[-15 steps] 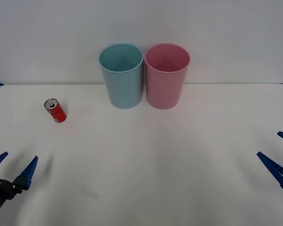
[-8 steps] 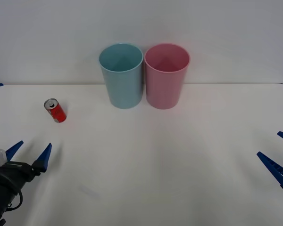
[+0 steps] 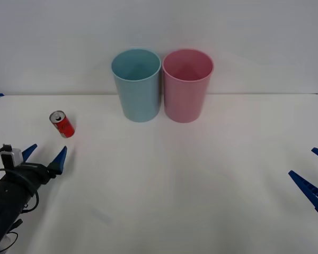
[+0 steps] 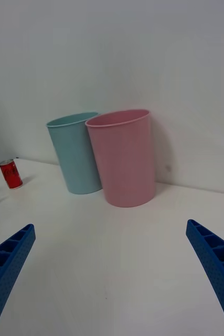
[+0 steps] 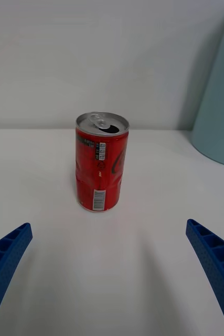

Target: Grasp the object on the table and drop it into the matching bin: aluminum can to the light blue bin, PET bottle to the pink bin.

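A small red aluminum can (image 3: 62, 124) with a silver lid stands upright on the white table (image 3: 164, 180) at the left. My left gripper (image 3: 44, 154) is open, a short way in front of the can and pointed at it; the can (image 5: 100, 161) stands centred ahead of its blue fingers (image 5: 7, 262). The light blue bin (image 3: 137, 84) and the pink bin (image 3: 187, 84) stand side by side at the back centre. My right gripper (image 3: 314, 174) hangs open at the right edge, far from the can (image 4: 10, 173).
A plain pale wall rises behind the table. The two bins (image 4: 75, 152) (image 4: 123, 157) touch or nearly touch each other. Open tabletop lies between the can and the bins and across the whole middle.
My left gripper has moved forward and up the table toward the can, closing most of the gap. The can, the bins and the right arm have not moved.
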Robot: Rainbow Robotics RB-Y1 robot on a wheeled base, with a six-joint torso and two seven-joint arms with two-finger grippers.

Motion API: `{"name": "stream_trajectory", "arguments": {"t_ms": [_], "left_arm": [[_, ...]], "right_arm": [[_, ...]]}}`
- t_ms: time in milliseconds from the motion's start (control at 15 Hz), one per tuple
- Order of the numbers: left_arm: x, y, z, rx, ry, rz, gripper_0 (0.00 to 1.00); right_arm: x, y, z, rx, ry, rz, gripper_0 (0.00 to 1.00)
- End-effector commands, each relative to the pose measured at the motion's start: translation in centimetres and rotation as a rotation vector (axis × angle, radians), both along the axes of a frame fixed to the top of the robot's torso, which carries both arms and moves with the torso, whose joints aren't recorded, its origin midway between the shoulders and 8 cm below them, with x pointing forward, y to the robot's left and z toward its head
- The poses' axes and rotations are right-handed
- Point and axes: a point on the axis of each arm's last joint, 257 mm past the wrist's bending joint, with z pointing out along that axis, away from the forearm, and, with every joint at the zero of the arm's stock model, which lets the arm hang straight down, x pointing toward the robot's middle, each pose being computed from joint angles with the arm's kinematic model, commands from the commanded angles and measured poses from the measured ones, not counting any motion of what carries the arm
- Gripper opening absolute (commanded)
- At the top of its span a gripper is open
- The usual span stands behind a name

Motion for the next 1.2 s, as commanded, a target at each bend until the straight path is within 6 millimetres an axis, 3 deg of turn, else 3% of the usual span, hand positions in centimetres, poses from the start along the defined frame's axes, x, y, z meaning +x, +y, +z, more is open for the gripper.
{"name": "stream_trajectory", "arguments": {"t_ms": [67,1200], "left_arm": [[1.8,-0.3,0.1,-0.002,0.000,-0.002,1.00],[11.1,-0.8,0.1,0.030,0.064,0.031,1.00]], "right_arm": [[0.0,0.0,0.0,0.000,0.000,0.000,1.00],[0.0,0.0,0.0,0.000,0.000,0.000,1.00]]}}
